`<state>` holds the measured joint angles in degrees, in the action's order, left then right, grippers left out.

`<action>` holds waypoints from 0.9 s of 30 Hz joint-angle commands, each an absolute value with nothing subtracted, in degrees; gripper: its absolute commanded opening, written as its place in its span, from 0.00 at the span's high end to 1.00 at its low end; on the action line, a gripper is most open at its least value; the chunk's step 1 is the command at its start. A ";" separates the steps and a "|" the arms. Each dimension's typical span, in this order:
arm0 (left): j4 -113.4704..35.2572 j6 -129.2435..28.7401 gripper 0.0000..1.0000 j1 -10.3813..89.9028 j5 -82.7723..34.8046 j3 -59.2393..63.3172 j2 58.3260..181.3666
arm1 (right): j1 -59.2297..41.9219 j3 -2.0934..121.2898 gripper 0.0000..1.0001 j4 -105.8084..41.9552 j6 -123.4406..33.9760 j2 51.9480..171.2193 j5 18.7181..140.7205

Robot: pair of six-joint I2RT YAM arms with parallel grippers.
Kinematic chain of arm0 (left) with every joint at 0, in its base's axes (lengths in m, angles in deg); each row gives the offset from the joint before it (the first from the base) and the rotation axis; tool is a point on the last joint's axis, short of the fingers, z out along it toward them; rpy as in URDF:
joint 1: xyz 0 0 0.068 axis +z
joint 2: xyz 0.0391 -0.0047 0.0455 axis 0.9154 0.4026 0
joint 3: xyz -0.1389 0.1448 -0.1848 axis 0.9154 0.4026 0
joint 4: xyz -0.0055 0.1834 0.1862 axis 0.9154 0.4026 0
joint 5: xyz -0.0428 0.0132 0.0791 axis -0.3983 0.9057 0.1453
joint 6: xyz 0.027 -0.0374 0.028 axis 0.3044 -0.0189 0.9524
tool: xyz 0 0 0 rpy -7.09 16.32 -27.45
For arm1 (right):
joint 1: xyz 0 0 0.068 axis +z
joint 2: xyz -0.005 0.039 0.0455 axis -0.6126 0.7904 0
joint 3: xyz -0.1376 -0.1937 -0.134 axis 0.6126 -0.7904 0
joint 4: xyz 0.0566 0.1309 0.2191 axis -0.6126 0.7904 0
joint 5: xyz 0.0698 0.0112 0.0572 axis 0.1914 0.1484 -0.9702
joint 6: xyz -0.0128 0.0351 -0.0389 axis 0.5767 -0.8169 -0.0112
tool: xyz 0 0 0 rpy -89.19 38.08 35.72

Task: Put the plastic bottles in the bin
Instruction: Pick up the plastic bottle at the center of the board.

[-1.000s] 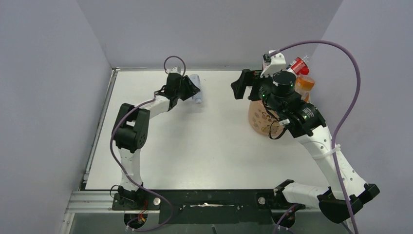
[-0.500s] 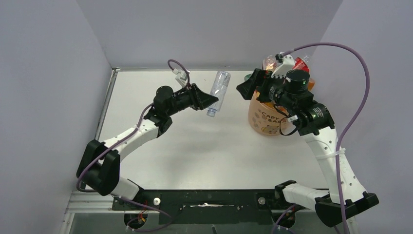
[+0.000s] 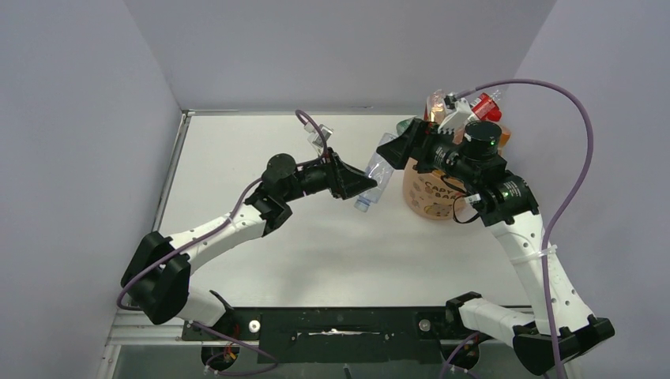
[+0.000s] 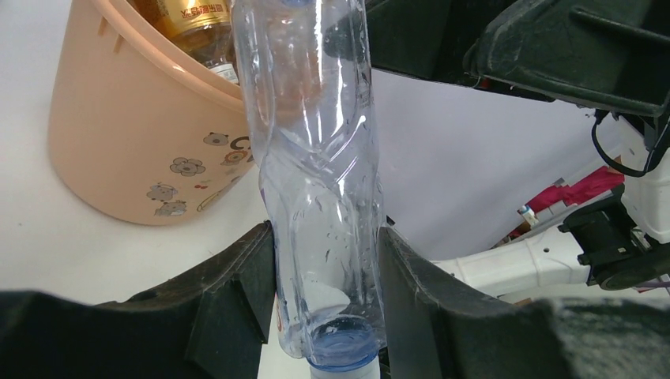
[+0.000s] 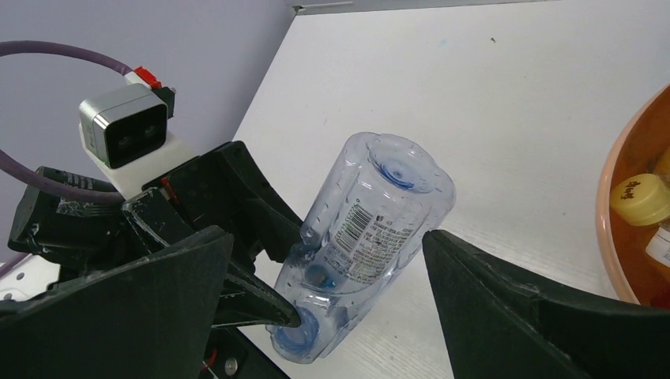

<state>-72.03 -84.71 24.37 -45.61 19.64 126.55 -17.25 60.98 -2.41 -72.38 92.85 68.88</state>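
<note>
The left claw pinches a clear bottle near its blue-capped end, above the counter, just beside the bin holding other bottles. The right claw stands spread wide either side of its base.

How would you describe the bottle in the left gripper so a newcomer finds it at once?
Find the pale-orange bin at the far right corner of the table. Left of it, the left gripper holds a clear bottle near its blue cap. It alone is outside the bin; the other bottles sit inside.
</note>
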 commanded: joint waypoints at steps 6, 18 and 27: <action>-78.18 -83.87 0.65 21.39 -45.51 17.78 125.31 | -17.68 62.44 0.02 0.29 -70.96 92.52 72.91; -77.10 -82.31 0.65 19.45 -44.78 17.91 126.71 | -17.67 55.82 0.21 -3.31 -71.22 89.29 73.51; -72.84 -80.37 0.44 19.17 -43.27 15.51 128.16 | -17.74 58.80 0.55 -1.70 -68.84 87.41 78.78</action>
<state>-73.06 -82.51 19.15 -43.89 19.42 128.05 -17.44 55.29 0.12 -71.70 89.29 73.75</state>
